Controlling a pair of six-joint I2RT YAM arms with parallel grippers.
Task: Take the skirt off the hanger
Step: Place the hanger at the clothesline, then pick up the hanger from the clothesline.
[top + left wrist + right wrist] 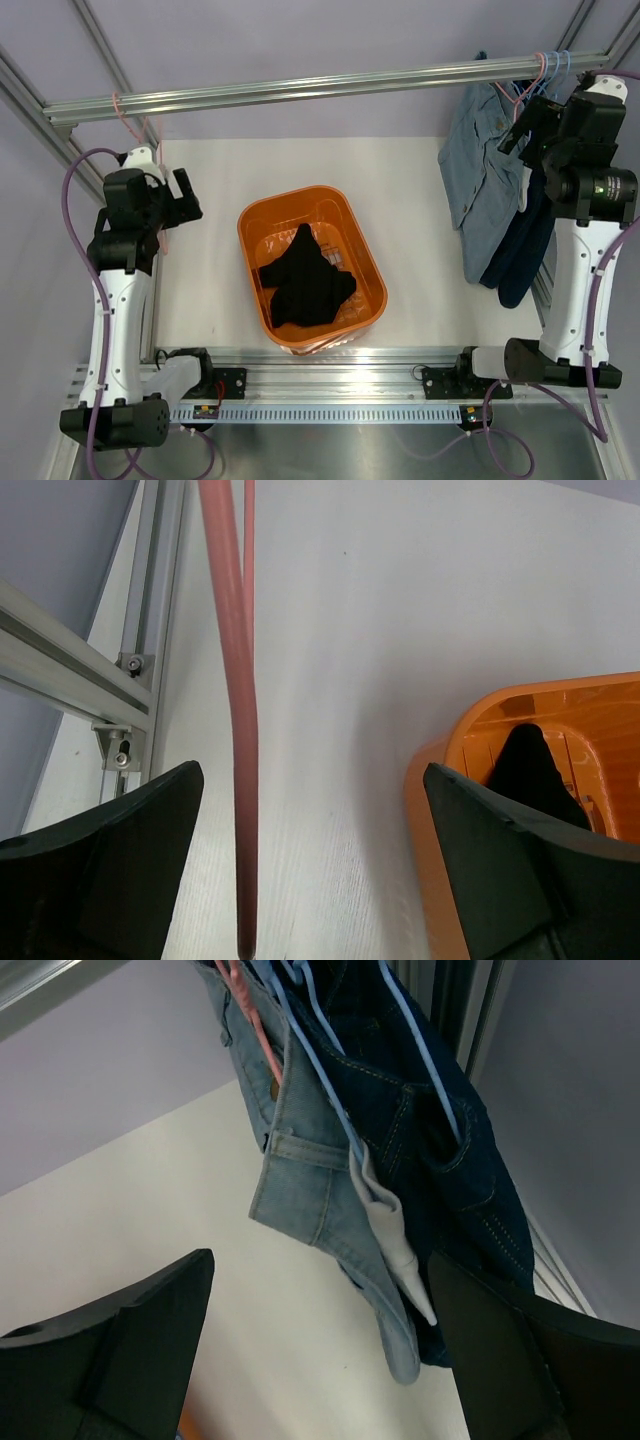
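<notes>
End effectors, both released and empty: the left end effector (312,772) stands with its jaws spread either side of a bare pink hanger (243,730) without touching it. The right end effector (320,1262) gapes just before the hung garments.

Table (200,290): white, carrying 1 orange basket (243,230) at centre, apparently placed to receive clothes; a black garment (305,280) lies in it.

Rail (300,90): aluminium bar across the far side, set high so that clothes hang free of the table.

Skirt (300,1175): light-blue denim, suspended at the right end of the rail, just beside the dark navy jeans (460,1190), which hang on a light-blue hanger (318,1085).

Hanger (250,1020): thin pink wire disappearing into the top of the skirt, which is therefore not yet removed.

Judged step: the right arm is positioned to take hold of the skirt.
</notes>
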